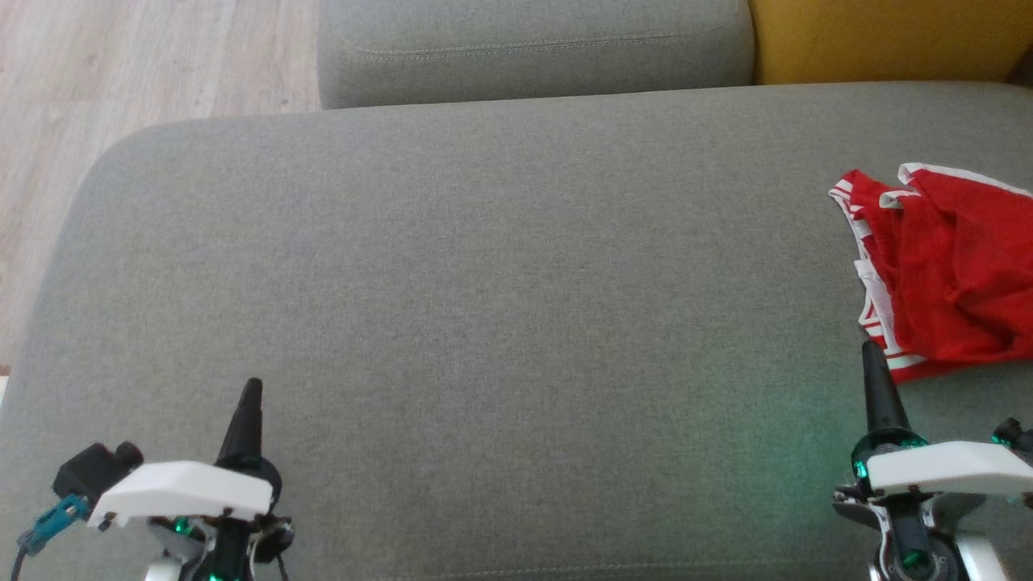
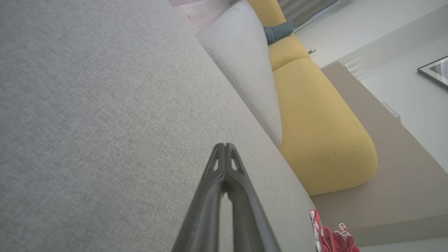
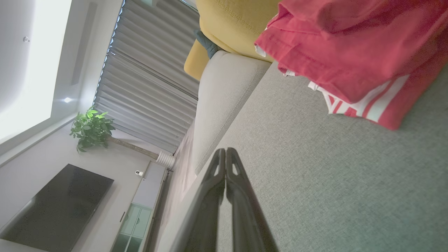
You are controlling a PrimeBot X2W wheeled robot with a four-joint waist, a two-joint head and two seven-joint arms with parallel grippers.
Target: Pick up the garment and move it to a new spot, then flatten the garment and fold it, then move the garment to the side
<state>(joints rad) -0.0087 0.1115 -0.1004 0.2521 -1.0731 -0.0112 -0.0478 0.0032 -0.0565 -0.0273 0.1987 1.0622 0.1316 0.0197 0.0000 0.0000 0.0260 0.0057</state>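
A red garment with white stripes lies bunched at the right edge of the grey cushion; the right wrist view has it at the upper right, and a corner of it peeks in low in the left wrist view. My right gripper is shut, empty, its tip just short of the garment's near hem. My left gripper rests shut at the lower left, far from the garment, with nothing between its fingers.
Behind the seat runs a grey back cushion, with a yellow cushion to its right. Wooden floor lies off the left side. A wide stretch of bare grey fabric separates my two grippers.
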